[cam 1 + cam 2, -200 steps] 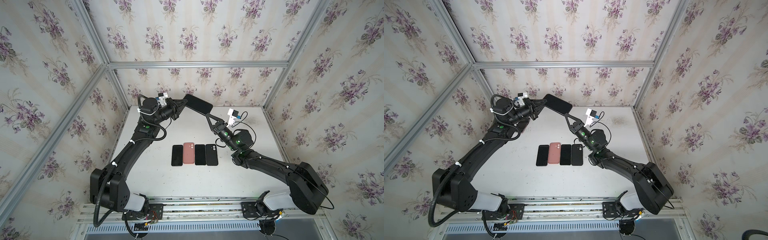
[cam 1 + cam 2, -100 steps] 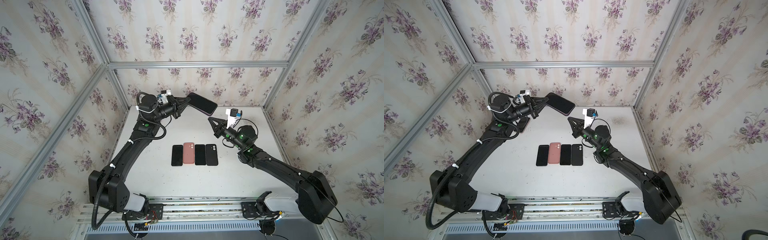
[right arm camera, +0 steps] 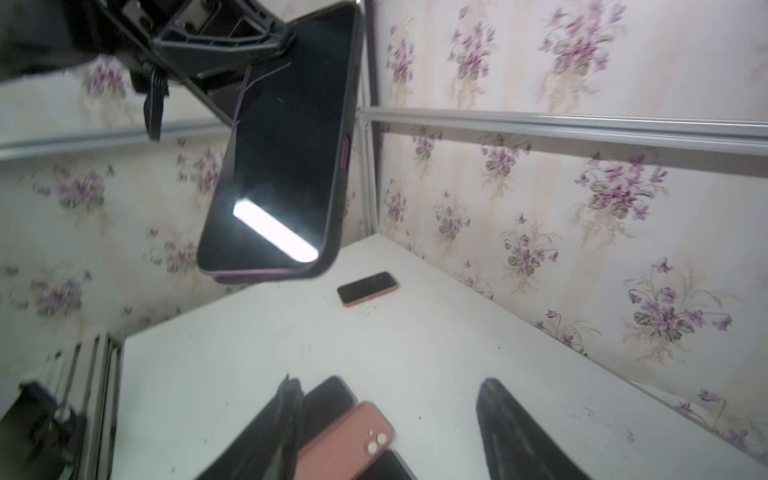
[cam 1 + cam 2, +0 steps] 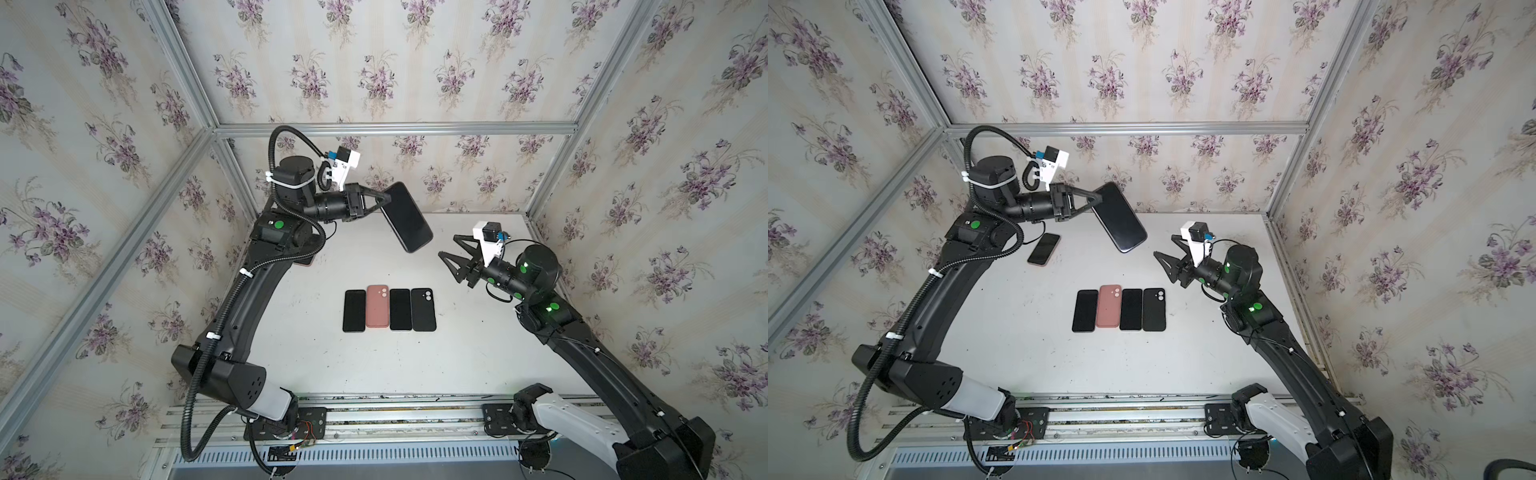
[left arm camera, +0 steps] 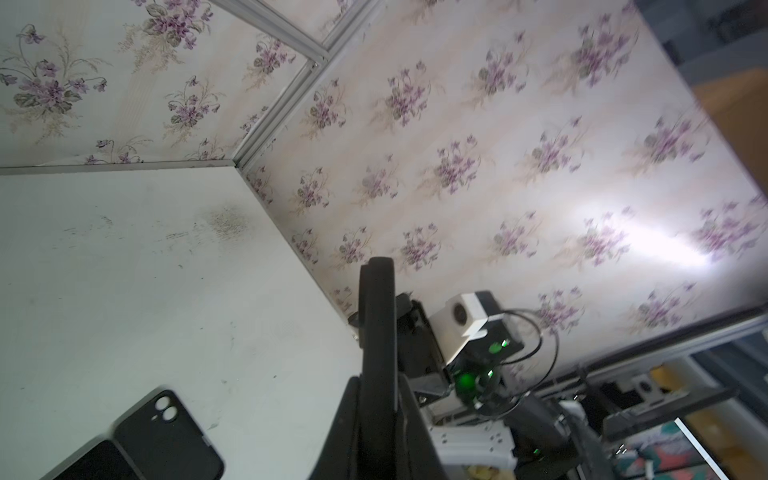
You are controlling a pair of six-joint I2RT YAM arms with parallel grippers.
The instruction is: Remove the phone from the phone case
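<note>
In both top views the left tool (image 4: 384, 198) pinches one end of the phone (image 4: 406, 218), aloft and tilted above the worktop (image 4: 457, 353). The right tool (image 4: 448, 246) gapes wide, empty. Left wrist view: phone edge-on. Right wrist view: glossy dark screen, purple edge, black case (image 3: 328, 257) around it.

Four phones and cases lie side by side in a row (image 4: 392, 309) at mid-counter (image 4: 457, 365); a lone phone (image 4: 1044, 248) lies behind and left of the row, near the back wall; the cased phone (image 4: 406, 217) hangs above the counter's rear, gripped in the left end effector (image 4: 386, 198), with the right end effector (image 4: 448, 245) to its right, apart from it.
</note>
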